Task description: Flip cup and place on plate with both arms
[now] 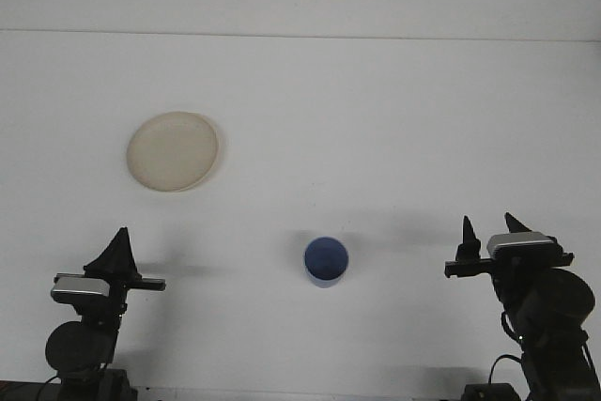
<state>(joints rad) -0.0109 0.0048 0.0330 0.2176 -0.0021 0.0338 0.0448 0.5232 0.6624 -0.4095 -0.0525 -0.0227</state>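
A blue cup (pixel 325 261) stands on the white table with its opening facing up, near the front centre. A cream plate (pixel 174 151) lies flat to the far left, well apart from the cup. My left gripper (pixel 119 237) sits low at the front left, its fingers together in a single point and holding nothing. Low at the front right is my right gripper (pixel 488 228), with two fingertips apart and nothing between them. Both grippers are far from the cup and the plate.
The white table (pixel 376 119) runs back to a pale wall. Only the arm bases stand along the front edge.
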